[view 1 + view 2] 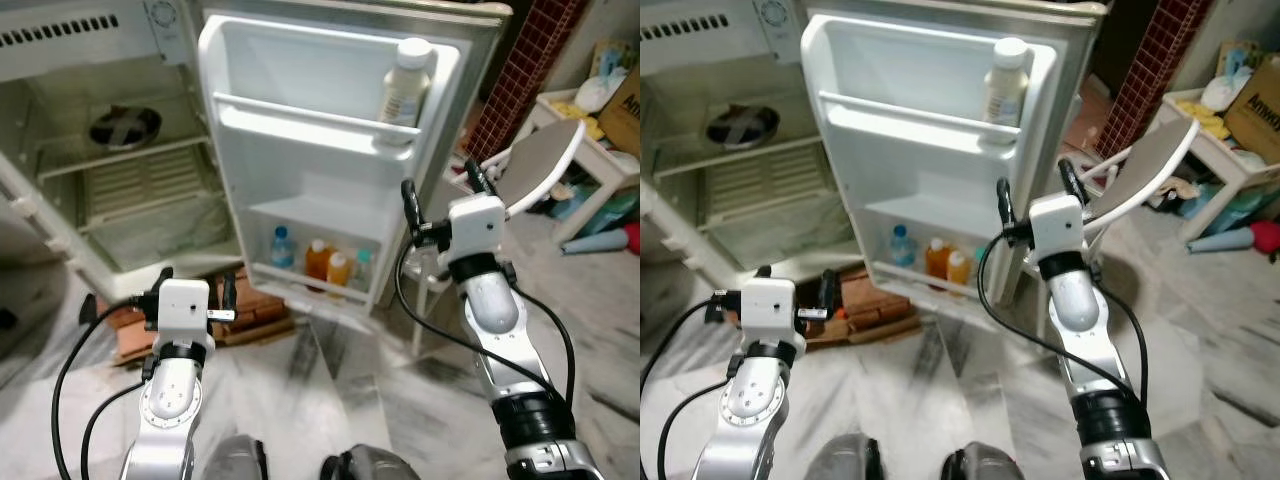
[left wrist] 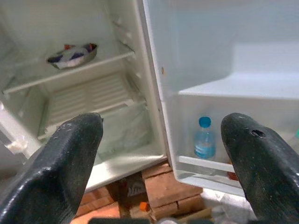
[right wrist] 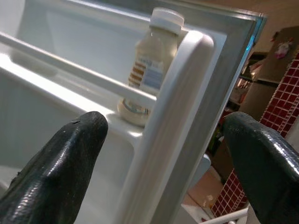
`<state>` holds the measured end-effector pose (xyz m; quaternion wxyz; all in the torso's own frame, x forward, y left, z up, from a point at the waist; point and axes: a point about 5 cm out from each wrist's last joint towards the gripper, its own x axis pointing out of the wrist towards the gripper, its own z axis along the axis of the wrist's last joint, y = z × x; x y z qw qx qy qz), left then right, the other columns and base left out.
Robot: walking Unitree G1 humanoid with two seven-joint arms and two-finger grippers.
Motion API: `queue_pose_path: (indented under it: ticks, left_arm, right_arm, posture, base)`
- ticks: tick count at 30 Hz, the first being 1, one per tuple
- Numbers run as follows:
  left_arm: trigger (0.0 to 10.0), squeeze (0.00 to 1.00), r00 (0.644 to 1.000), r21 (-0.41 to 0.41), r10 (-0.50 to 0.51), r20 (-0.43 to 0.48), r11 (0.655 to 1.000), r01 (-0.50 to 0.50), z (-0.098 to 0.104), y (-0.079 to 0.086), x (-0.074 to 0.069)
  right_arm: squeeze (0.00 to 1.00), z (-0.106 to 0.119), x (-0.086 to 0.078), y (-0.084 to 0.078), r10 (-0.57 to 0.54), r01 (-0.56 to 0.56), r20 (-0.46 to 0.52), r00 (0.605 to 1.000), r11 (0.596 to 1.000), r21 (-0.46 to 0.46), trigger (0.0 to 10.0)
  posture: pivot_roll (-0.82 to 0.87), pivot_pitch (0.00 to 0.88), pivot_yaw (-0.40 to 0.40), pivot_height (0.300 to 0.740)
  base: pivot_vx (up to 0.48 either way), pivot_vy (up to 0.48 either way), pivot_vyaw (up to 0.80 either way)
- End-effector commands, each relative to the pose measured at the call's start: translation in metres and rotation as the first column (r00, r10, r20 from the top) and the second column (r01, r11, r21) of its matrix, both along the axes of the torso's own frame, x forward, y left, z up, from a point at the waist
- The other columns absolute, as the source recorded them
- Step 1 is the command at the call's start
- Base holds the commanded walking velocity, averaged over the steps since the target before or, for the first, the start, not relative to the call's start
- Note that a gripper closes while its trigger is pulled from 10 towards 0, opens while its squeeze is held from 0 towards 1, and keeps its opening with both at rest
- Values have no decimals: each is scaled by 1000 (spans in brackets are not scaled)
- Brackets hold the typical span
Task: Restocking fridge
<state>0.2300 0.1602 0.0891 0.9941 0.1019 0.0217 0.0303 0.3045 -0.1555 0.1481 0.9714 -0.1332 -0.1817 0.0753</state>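
Restocking looks partly done: cream bottle (image 1: 406, 83) with white cap stands upright in the fridge door's (image 1: 300, 200) upper rack, at its outer end, behind the rail (image 1: 310, 118). Lower door shelf holds a blue-capped water bottle (image 1: 282, 248), two orange bottles (image 1: 318, 260) beside it, something pale greenish at the far end, can't tell what. Inside the fridge (image 1: 120, 180) a foil-lined bowl (image 1: 124, 126) sits on the upper shelf; lower wire shelf bare.

My right gripper (image 1: 440, 195) is raised by the door's outer edge, fingers spread wide, holding nothing; in its wrist view the door edge sits between the two fingers (image 3: 60, 163), bottle just beyond. My left gripper (image 1: 195, 290) is low in front of the fridge, fingers apart too, nothing held, aimed at the cabinet-door junction.

My read: either I'm about to push the door or going for the next item. For the door, I'd press with a finger flat on the edge, not clamp, and swing slowly so the tall bottle doesn't tip over the rail. Bricks (image 1: 250, 310) on the floor under the fridge, chair (image 1: 530, 170) at my right; keep the elbow clear of that.
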Motion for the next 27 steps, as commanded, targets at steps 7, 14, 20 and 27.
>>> queue_pose_path:
  ticks: [7, 14, 20, 27]
  left_arm:
    - [10000, 0, 1000, 23, 11, -25, 1000, -10, -6, 4, -1]
    - [10000, 0, 999, 37, 13, -33, 999, -12, -7, 5, 0]
    - [10000, 0, 999, 39, 16, -37, 999, -14, -8, 5, 1]
    - [10000, 0, 999, 43, 18, -45, 999, -16, -11, 4, 1]
  right_arm:
    - [0, 1, 3, 8, 54, -54, -38, 998, 999, -7, 10000]
    - [0, 0, 4, 11, 79, -79, -59, 995, 997, 1, 10000]
    - [0, 1, 7, 15, 102, -102, -70, 992, 995, 9, 10000]
    - [0, 2, 9, 15, 111, -110, -70, 991, 994, 16, 10000]
  posture:
    - [141, 82, -26, 740]
    - [137, 82, -26, 740]
    - [139, 85, -25, 740]
    - [141, 85, -28, 740]
  base:
    - [0, -480, 800]
    - [0, -480, 800]
    - [0, -480, 800]
    - [0, -480, 704]
